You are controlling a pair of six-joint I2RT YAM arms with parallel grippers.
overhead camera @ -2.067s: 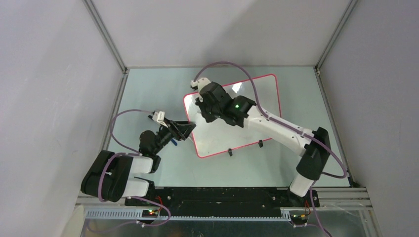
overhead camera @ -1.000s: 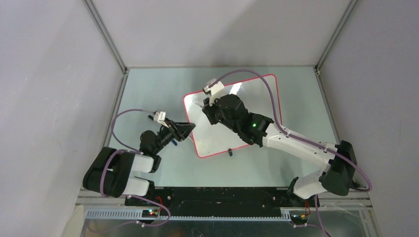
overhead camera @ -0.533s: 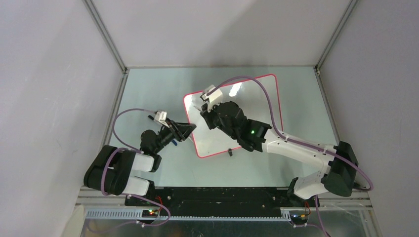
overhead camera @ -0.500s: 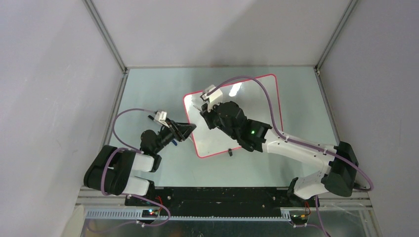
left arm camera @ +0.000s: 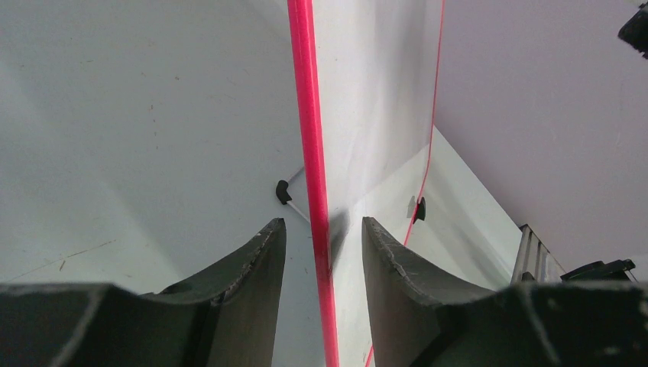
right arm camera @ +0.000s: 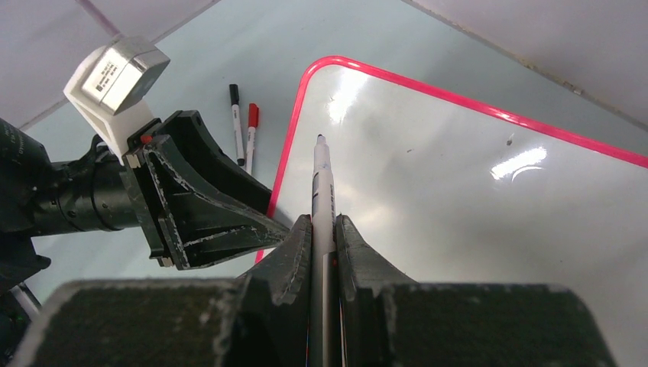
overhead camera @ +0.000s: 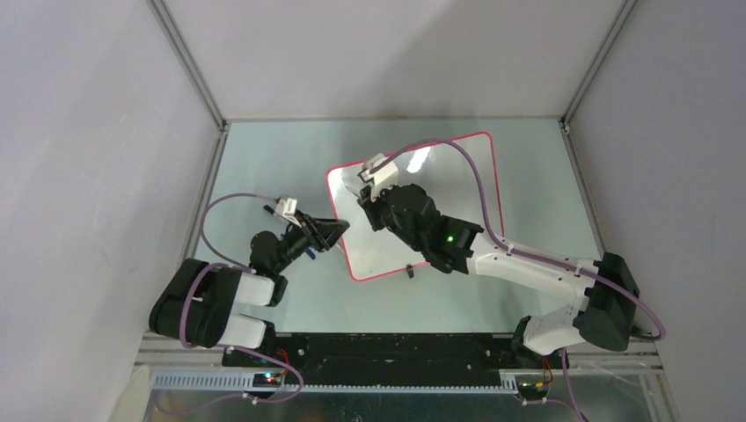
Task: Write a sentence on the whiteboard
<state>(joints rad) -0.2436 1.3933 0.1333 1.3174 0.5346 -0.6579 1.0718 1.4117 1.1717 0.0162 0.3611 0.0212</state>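
top view: the whiteboard (overhead camera: 440, 189) sits mid-desk (overhead camera: 264, 158), white with a thin pink frame and rounded corners. my left pincer (overhead camera: 332, 232) is at its left edge and my right pincer (overhead camera: 362, 195) over its upper-left part. left wrist: fingers apart, straddling the frame, a gap on each side. right wrist: pincer clamped on a marker (right arm camera: 322, 180), its tip over the glossy, glare-spotted surface near the corner.
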